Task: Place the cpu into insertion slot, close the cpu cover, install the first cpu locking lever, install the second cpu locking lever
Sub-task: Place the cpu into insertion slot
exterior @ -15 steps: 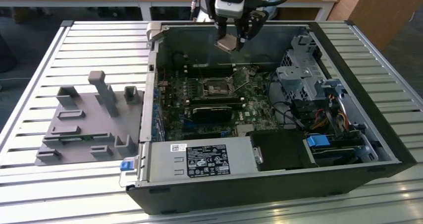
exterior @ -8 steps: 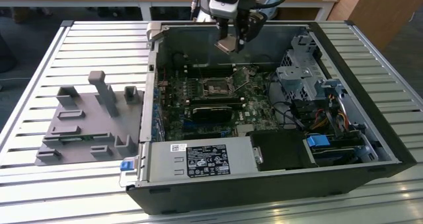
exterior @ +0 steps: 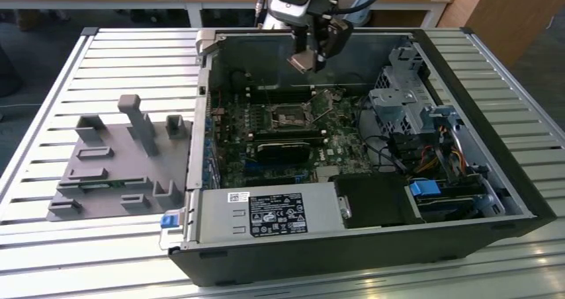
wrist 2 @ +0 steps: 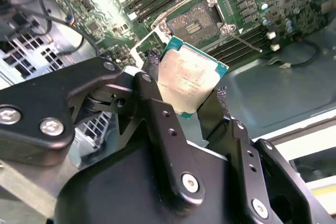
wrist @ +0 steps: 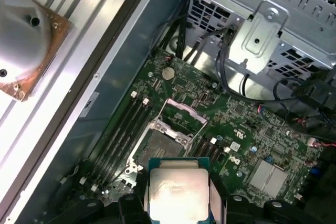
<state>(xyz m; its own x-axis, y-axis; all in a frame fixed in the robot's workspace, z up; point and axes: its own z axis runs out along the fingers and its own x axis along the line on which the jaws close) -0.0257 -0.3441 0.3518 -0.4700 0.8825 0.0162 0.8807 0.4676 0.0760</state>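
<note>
My gripper (exterior: 311, 53) hangs over the back of the open computer case, shut on the cpu (exterior: 303, 62). In both wrist views the cpu (wrist 2: 191, 80) (wrist: 178, 192) is a flat square chip with a dull metal top, pinched by two opposite edges between the black fingers (wrist 2: 152, 85). The insertion slot (exterior: 288, 118) (wrist 2: 193, 20) (wrist: 157, 148) lies below it on the green motherboard, uncovered, with its dark centre showing. The cpu is well above the slot and apart from it. The cpu cover (wrist: 201, 120) stands flipped up at the slot's right side.
A black card (exterior: 282, 147) lies just in front of the slot. A labelled power supply box (exterior: 274, 213) sits at the case front. The metal drive cage (exterior: 406, 107) with cables is on the exterior view's right. A grey fixture (exterior: 115, 160) rests on the slatted table outside the case.
</note>
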